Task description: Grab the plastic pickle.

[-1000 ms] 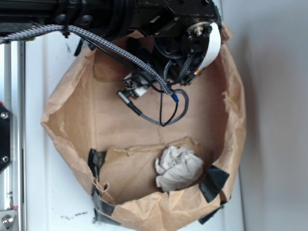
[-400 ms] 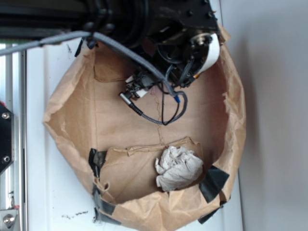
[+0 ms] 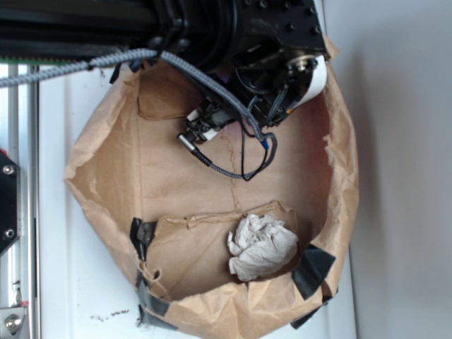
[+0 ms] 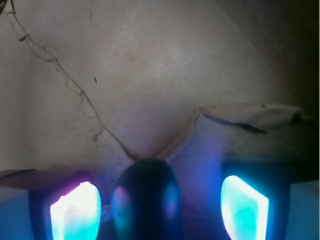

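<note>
Inside the brown paper bag point(image 3: 106, 169), which lies opened like a shallow basin on the white table point(image 3: 56, 282), the black robot arm point(image 3: 240, 35) reaches down from the top edge of the exterior view. A braided grey cable point(image 3: 212, 85) runs across the arm and loops down over the bag floor. In the wrist view, the gripper point(image 4: 157, 205) is spread: its two glowing fingers point(image 4: 75, 212) stand apart at the bottom corners, lit in blue and violet. Between them sits the plastic pickle point(image 4: 145, 192), a dark, glossy rounded shape, a little closer to the finger on the left of the picture, and neither finger clearly touches it. It rests on the creased paper floor, right below a fold. In the exterior view the arm hides the pickle. The crumpled off-white paper wad point(image 3: 261, 247) lies well apart, near the lower rim of the bag, beside patches of black tape point(image 3: 314, 268).
</note>
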Robot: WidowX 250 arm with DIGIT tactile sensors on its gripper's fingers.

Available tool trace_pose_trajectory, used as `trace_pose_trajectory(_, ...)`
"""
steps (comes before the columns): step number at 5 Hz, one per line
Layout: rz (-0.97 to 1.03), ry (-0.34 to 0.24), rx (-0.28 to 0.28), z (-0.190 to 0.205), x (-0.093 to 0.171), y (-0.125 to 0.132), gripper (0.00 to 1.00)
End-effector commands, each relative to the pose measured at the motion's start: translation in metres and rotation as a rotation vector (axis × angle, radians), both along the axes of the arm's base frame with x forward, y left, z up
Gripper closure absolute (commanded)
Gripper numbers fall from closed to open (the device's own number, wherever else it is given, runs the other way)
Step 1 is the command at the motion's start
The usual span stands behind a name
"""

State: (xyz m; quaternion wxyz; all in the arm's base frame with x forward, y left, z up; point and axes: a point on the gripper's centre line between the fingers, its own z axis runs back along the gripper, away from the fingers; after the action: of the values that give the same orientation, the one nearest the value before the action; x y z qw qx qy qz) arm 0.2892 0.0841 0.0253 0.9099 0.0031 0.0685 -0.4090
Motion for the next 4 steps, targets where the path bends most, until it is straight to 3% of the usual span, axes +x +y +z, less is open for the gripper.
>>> trace_pose_trajectory(1, 0.024, -0.094, 0.043, 0.009, 0.009, 0.007, 1.00)
trace_pose_trajectory(2, 0.017, -0.107, 0.042, 0.010, 0.009, 0.008, 1.00)
trace_pose_trajectory(3, 0.038, -0.170, 0.048, 0.026, 0.012, 0.007, 1.00)
trace_pose_trajectory(4, 0.290, -0.266, 0.029, 0.072, 0.018, 0.011, 1.00)
